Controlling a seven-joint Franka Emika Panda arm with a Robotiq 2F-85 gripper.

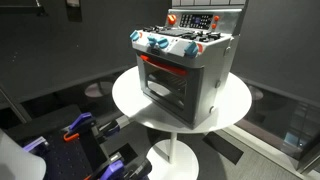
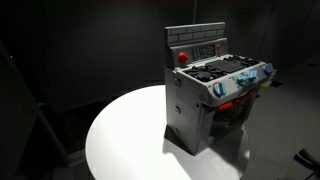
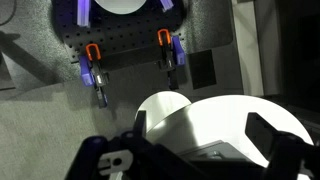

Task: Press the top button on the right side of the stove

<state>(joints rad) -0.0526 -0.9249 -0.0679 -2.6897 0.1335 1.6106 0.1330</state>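
Note:
The silver-grey toy stove [image 1: 185,70] stands on a round white table [image 1: 130,100]. It has an oven window under an orange-red handle, blue-white and red knobs, and an upright back panel. It shows in both exterior views [image 2: 215,95]. A red button [image 2: 182,57] sits at one end of the back panel. A white part of the arm shows at the edge of one exterior view. In the wrist view my gripper [image 3: 200,130] is open and empty, its dark fingers spread wide above the table [image 3: 220,105]. A grey edge of the stove [image 3: 205,155] shows low between them.
A dark perforated board [image 3: 130,35] with orange and blue clamps [image 3: 95,65] sits on a raised stand beyond the table; the clamps also show in an exterior view [image 1: 80,128]. The table stands on a white pedestal [image 1: 175,155]. The surroundings are dark.

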